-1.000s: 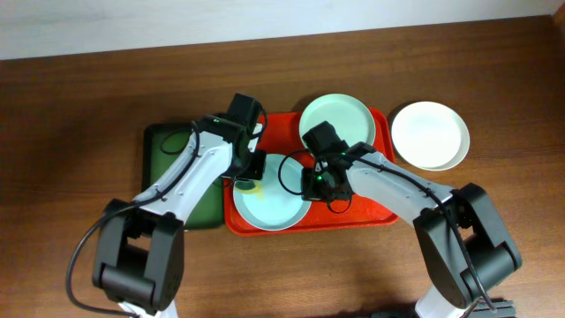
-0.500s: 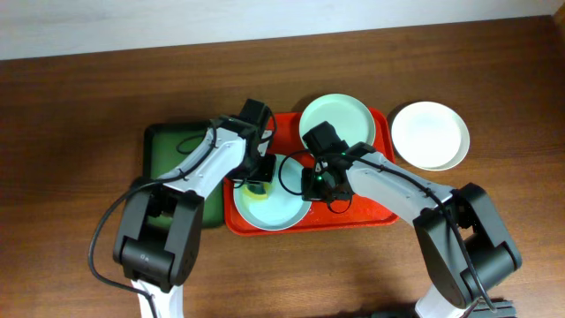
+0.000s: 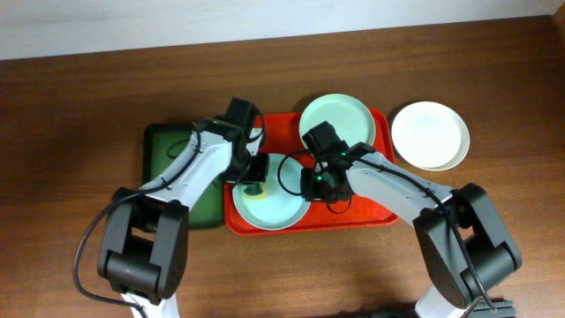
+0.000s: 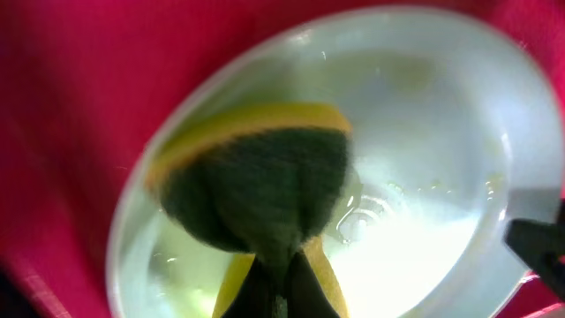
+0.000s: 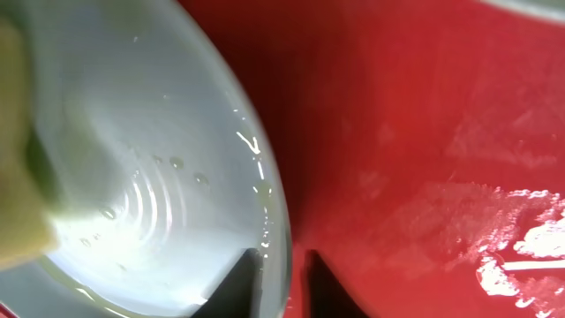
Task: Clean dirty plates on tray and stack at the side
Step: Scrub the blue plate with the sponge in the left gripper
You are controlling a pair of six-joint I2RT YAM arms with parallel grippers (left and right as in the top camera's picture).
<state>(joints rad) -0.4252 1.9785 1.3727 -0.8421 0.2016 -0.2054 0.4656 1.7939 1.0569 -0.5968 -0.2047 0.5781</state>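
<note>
Overhead view: the tray [image 3: 366, 216] lies with its long side running left to right. On it I see two mint plates. The back plate [image 3: 337, 124] is at the far edge of the tray, a little right of the middle. The wet plate [image 3: 282, 208] is at the tray's near left corner. The white plate [image 3: 430, 135] is off the tray, just beside its far right corner, on the table [image 3: 88, 106]. A green tray [image 3: 168, 150] lies along the left side of the red one. The left gripper [image 3: 256, 181] is over the left part of the wet plate and holds a sponge [image 3: 254, 191] on it. The right gripper [image 3: 316, 183] is at the right rim of the same plate.

Left wrist view: the wet plate [image 4: 424, 132] lies flat on the tray [image 4: 71, 106], with water drops shining inside it. The left gripper [image 4: 275, 296] is pinched tight on the sponge [image 4: 256, 177], which is yellow with a dark green face and is folded between the fingers. At the right rim a dark finger [image 4: 538, 252] of the right gripper shows.

Right wrist view: the rim of the wet plate [image 5: 132, 132] stands between the fingers [image 5: 234, 278] of the right gripper [image 5: 281, 283]. One finger is on the inner side and one is over the tray [image 5: 424, 132]. The gap is narrow. I cannot tell if they press on the rim. The sponge [image 5: 13, 194] is a yellow blur at the left.
</note>
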